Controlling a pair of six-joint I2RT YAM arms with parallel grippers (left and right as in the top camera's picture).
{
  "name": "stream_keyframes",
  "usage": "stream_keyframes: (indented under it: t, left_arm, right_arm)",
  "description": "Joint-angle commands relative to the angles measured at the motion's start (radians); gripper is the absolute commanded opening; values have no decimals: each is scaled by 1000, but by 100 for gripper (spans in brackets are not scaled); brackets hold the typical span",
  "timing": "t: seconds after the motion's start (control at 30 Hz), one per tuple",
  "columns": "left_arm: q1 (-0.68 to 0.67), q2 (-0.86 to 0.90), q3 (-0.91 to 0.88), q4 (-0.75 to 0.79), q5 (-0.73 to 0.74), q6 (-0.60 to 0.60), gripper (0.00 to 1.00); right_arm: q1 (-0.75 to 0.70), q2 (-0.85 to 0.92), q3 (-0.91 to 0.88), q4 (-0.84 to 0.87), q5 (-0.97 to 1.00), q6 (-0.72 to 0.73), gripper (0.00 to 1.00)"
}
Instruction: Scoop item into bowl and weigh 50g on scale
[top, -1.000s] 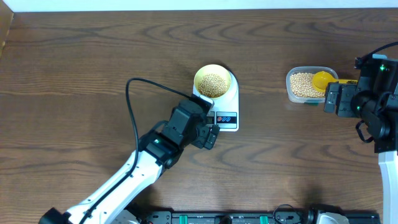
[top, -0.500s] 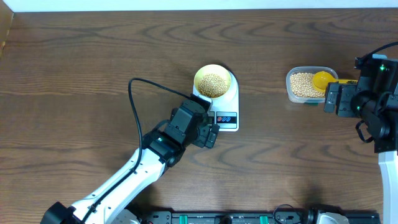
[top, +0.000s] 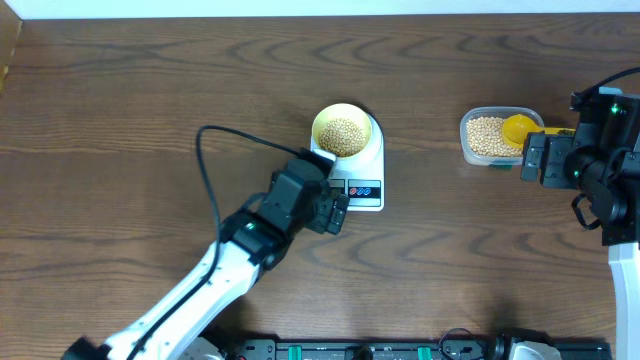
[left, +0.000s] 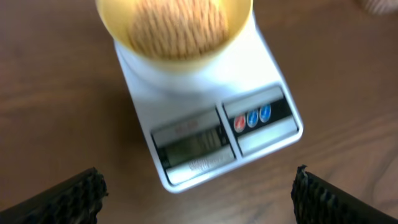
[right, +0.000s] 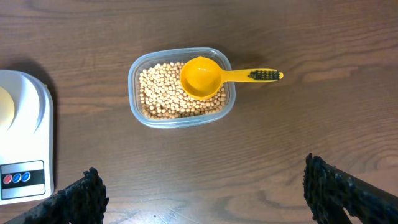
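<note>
Overhead view: left gripper (top: 337, 214) hangs just below-left of the scale (top: 374, 160), at its display edge, jaws wide and empty. The bowl (top: 316, 130) of beans (top: 342, 136) sits on the scale's upper half. Right gripper (top: 535, 157), also wide open and empty, is nearer the scoop (top: 519, 128) in the tub (top: 466, 140), handle pointing right toward it. I can't read the display (left: 189, 142), too blurred.
</note>
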Motion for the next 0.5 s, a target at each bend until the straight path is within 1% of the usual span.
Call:
stream_keyframes:
  t: [0.0,0.27,0.33,0.47]
  left_arm:
    - [36,-116,-66,44,-5,50,98]
    - [164,-462,-362,280,-3,50,98]
    - [202,-558,-424,318,-3,54,98]
    - [262,-694,-481,327,-3,71,98]
  right_arm:
    - [3,-3,15,-1,11,13,99]
    - [3,-2,15,-1,11,13,99]
    - [3,-2,15,-1,11,13,99]
    - [3,-2,15,-1,11,13,99]
